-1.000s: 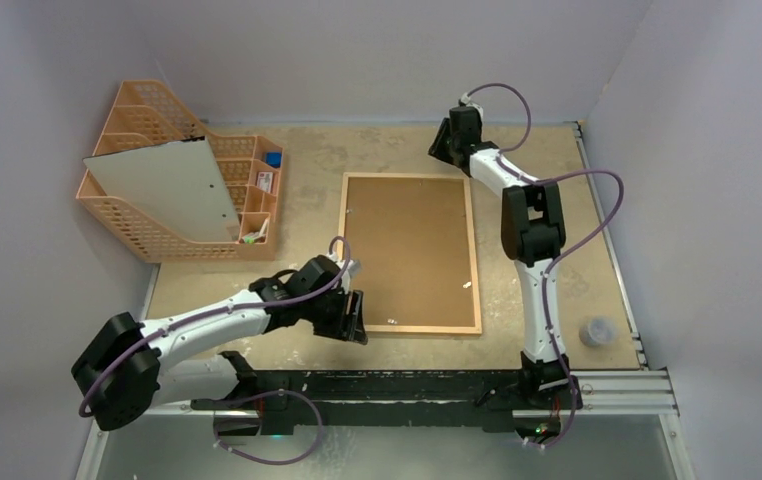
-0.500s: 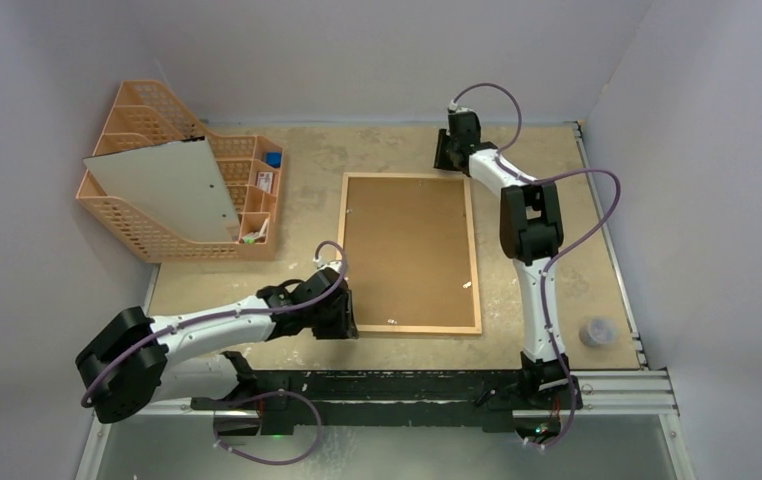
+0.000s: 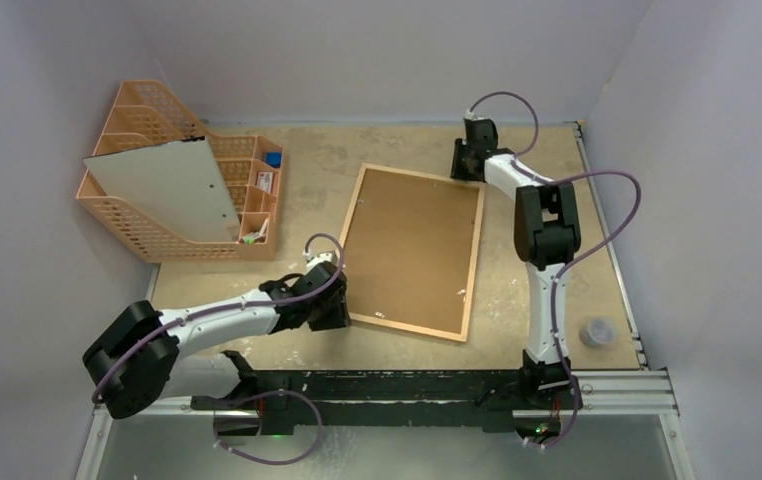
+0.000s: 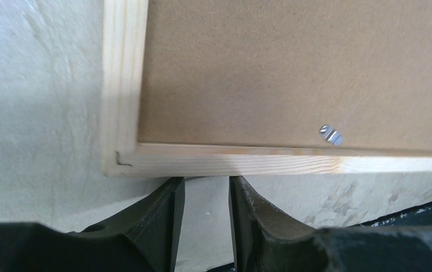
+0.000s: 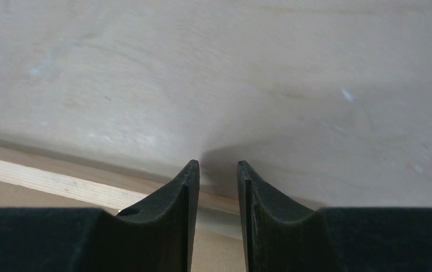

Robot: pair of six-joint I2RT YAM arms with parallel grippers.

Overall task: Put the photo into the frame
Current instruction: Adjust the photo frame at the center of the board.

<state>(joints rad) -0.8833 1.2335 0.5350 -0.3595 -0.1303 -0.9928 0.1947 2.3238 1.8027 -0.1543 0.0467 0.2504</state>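
frame [image 3: 412, 252] front: hidden, face down; left wrist: frame cut off top, right; organizer [image 3: 147, 238] contents: too small

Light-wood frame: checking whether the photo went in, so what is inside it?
A brown hardboard panel fills the thin light-wood frame, with a small metal clip on it. Whatever lies under the panel is covered.

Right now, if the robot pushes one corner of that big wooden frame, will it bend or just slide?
Probably slide: the frame lies flat on the table, so a corner push would likely swivel it whole. Its wood edging and brown backing panel look stiff, not floppy. It seems thin, so perhaps light, and awkward to lift by one edge.
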